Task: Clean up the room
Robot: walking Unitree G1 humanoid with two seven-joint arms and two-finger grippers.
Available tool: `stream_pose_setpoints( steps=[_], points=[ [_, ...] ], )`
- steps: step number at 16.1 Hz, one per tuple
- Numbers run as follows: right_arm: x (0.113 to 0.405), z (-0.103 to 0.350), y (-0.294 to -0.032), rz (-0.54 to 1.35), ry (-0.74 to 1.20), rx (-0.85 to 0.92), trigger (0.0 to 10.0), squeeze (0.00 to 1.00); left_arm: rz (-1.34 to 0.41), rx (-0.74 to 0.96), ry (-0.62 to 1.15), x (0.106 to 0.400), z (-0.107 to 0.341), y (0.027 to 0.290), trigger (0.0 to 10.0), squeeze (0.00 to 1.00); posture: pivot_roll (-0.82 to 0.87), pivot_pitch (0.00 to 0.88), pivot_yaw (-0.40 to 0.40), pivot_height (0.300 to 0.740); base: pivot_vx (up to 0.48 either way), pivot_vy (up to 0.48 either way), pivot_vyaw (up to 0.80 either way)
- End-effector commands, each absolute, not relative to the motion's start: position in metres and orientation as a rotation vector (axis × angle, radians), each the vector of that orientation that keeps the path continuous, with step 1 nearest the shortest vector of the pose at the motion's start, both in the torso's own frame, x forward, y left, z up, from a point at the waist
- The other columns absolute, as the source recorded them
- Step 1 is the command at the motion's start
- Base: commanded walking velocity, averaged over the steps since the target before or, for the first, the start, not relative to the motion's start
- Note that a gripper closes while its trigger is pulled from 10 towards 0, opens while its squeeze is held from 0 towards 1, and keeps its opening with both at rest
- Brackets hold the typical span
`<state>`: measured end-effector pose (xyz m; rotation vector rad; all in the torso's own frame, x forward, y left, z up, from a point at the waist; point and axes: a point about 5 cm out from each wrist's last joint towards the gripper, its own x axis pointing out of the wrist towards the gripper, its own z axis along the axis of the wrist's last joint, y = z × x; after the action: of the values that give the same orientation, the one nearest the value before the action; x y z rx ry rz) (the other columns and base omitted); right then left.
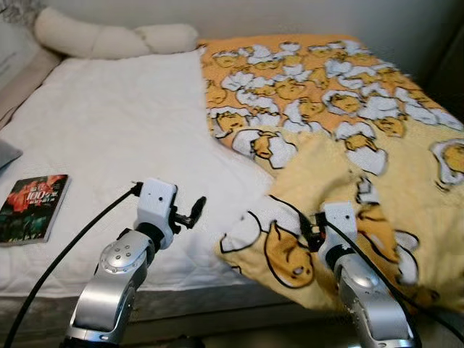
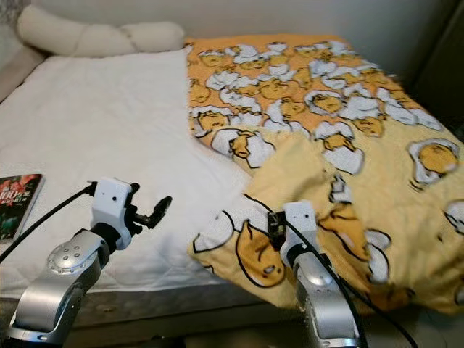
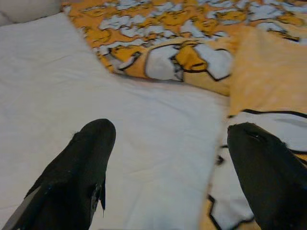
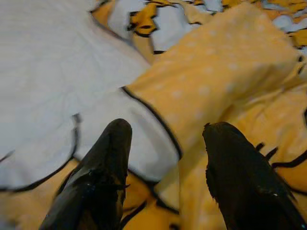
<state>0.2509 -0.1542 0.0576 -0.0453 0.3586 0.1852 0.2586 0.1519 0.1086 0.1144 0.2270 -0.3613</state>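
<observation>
Blanket [image 1: 341,116] — yellow-orange, soft fleece-looking, printed with cartoon egg figures — lies crumpled over the right half of the bed, its near corner folded back on itself and drooping over the front edge of the mattress [image 1: 109,123]. Step in hand looks like making the bed: both arms are raised toward that rumpled corner. Right gripper [image 4: 165,158] hovers just over the folded fabric, fingers spread apart, holding nothing; left gripper [image 3: 168,163] sits over bare white sheet just beside the blanket's edge, fingers also spread and empty. Next move likely calls for lowering onto the hem, pinching it on both sides and pulling it flat across the white side — fabric is limp and will bunch, so a firm pinch is needed. Mattress cover is white, quilted, slightly wrinkled. Long cream pillow [image 1: 109,38], lumpy and tube-shaped, lies at the head; a glossy dark book [image 1: 32,208] lies flat near the left edge.
</observation>
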Motion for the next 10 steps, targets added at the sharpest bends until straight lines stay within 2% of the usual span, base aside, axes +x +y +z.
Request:
stream_pose_setpoints(
  steps=[1,2,5,7,10],
  points=[
    [0.254,0.062,-0.149,0.23,0.351,-0.03,10.0,1.0,-0.376,0.128,0.22,0.258,0.113,0.151,10.0,0.0,0.02,0.0,0.041,0.74,0.0,0.0,0.0],
    [0.254,0.062,-0.148,0.236,0.352,-0.028,10.0,1.0,-0.38,0.131,0.221,0.257,0.113,0.151,10.0,0.0,0.02,0.0,0.04,0.74,0.0,0.0,0.0],
    [0.26,0.065,-0.137,0.427,0.38,-0.084,10.0,1.0,-0.398,0.148,0.235,0.255,0.116,0.155,10.0,0.0,0.04,0.0,0.035,0.74,0.0,0.0,0.0],
    [0.275,0.059,-0.124,0.558,0.423,-0.221,10.0,1.0,-0.448,0.153,0.261,0.251,0.115,0.155,10.0,0.0,0.05,0.0,0.034,0.74,0.0,0.0,0.0],
    [0.298,0.049,-0.112,0.65,0.495,-0.397,10.0,1.0,-0.556,0.155,0.301,0.24,0.116,0.152,10.0,0.0,0.07,0.0,0.027,0.74,0.0,0.0,0.0]
  ],
)
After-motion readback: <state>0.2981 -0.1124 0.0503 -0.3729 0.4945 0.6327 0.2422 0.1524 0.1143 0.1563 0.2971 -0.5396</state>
